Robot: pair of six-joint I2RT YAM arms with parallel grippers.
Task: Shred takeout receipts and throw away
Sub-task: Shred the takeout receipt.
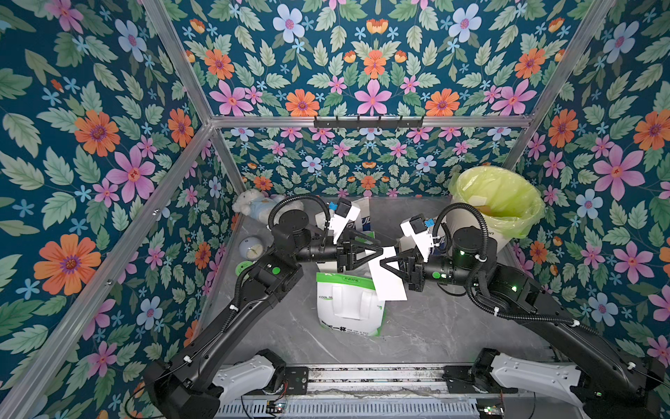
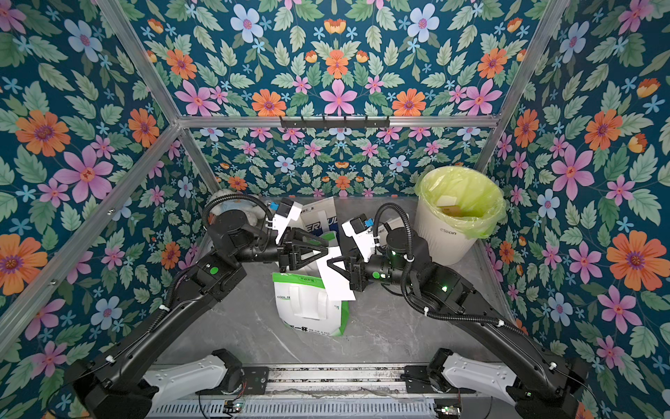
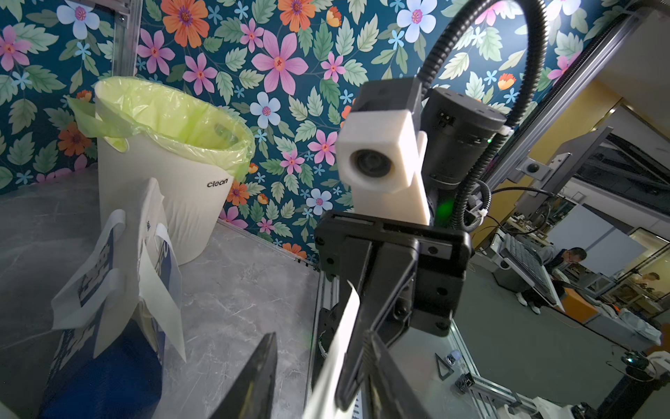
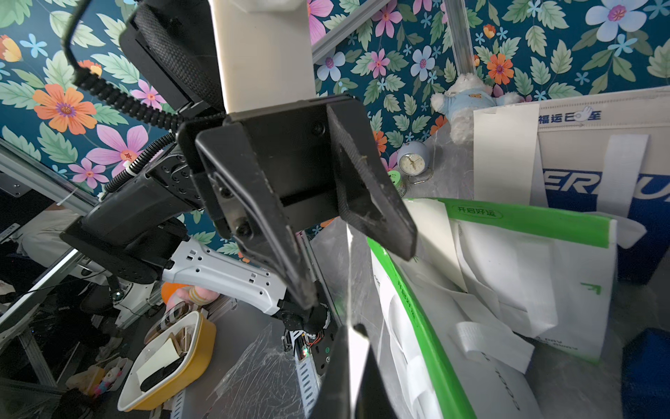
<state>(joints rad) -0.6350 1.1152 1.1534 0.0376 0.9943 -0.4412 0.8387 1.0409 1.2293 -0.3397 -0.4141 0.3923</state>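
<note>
Top pair overhead; wrist views close, perhaps sharing receipt [image 3: 342, 337].

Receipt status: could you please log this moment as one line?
receipt above green bag, untorn | right gripper shut on receipt | left gripper open, jaws astride receipt

The left arm [image 1: 217, 333] and right arm [image 1: 580, 344] are black, built of boxy links, and rise from white perforated base housings [image 1: 246, 375] on a slotted metal rail [image 1: 373, 373]. Ribbed black cable conduit [image 1: 484, 235], fixed with white zip ties [image 1: 481, 257], loops over each wrist. Round green stickers [image 1: 276, 270] and green status lights [image 1: 513, 288] mark the joints. Each wrist carries a white camera block [image 3: 377, 156] with a blue connector [image 1: 429, 222]. The left tool [image 1: 380, 251] and right tool [image 1: 381, 262] have black triangular open-frame fingers. Black screws [image 3: 432, 250] dot the right tool's mount plate [image 3: 446, 275].
</note>
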